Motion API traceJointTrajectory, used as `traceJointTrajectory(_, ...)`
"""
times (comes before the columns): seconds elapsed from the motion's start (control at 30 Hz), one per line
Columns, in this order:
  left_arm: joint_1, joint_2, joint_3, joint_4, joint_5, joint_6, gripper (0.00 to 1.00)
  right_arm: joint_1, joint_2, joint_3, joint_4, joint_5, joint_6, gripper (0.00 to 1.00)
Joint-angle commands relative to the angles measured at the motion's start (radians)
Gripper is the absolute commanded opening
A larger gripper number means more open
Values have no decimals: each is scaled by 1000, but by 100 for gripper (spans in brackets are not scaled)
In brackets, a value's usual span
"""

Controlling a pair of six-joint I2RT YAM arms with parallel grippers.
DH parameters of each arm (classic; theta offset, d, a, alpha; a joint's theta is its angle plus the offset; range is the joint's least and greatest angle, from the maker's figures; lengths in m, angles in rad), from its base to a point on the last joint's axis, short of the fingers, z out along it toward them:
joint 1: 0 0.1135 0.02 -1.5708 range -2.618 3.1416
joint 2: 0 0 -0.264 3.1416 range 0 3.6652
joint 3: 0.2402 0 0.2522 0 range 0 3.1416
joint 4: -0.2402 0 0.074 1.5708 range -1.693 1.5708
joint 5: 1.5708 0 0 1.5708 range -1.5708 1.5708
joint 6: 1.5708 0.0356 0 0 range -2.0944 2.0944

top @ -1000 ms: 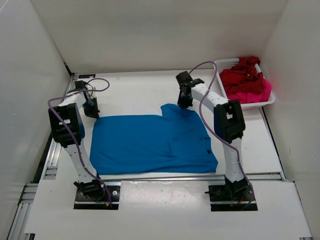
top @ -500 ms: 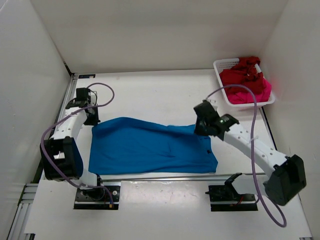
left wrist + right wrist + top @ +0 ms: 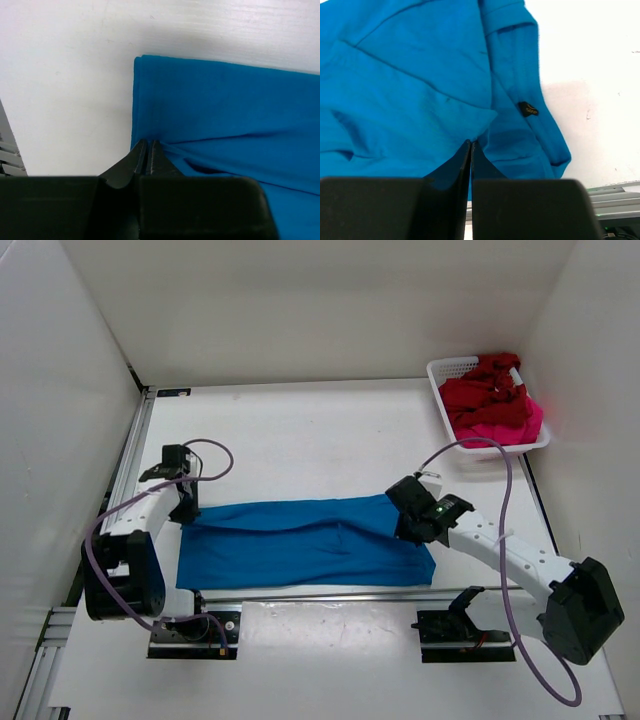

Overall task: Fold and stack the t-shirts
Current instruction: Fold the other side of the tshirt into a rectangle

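bright blue cloth t-shirt [image 3: 225, 110]: cut off by the right and bottom edges in the left wrist view, and by the top and left edges in the right wrist view
small dark tag [image 3: 527, 108]: marking too small to read
bright pink-magenta cloth t-shirt [image 3: 512, 428]: mostly buried under the dark red cloth t-shirt [image 3: 485, 390]
white plastic mesh basket [image 3: 447, 368]: far right corner covered by cloth

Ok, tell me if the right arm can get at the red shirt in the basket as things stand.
Probably not yet: the right arm's fingers are shut on the blue shirt, so it must let go first. Otherwise the bare table between it and the basket looks free.
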Motion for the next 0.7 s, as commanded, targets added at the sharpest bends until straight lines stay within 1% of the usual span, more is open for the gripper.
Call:
traceJointTrajectory(0.0,-1,-47,0,21,-53,0,10,4,-22,-15,-19,52,23,0)
traceJointTrajectory(0.17,-1,-26,23,21,-72,0,10,4,-51,-24,-19,43,23,0)
traceJointTrajectory(0.33,-1,-4,79,12,-73,0,10,4,-31,-25,-19,43,13,0)
traceJointTrajectory(0.4,-1,20,79,12,-73,0,10,-16,-22,-25,-28,64,13,0)
traceJointTrajectory(0.5,-1,21,55,1,-73,0,11,-16,-22,-46,-37,53,2,0)
traceJointTrajectory(0.53,-12,21,44,1,-60,0,14,-16,-22,-55,-24,32,-7,0)
traceJointTrajectory(0.6,-12,8,11,-23,-51,0,29,-16,-22,-86,-4,-2,-7,0)
traceJointTrajectory(0.63,-21,8,1,-23,-34,0,37,-16,-22,-95,6,-16,-7,2)
traceJointTrajectory(0.67,-21,-4,1,-37,-22,0,45,-16,-13,-95,6,-25,2,15)
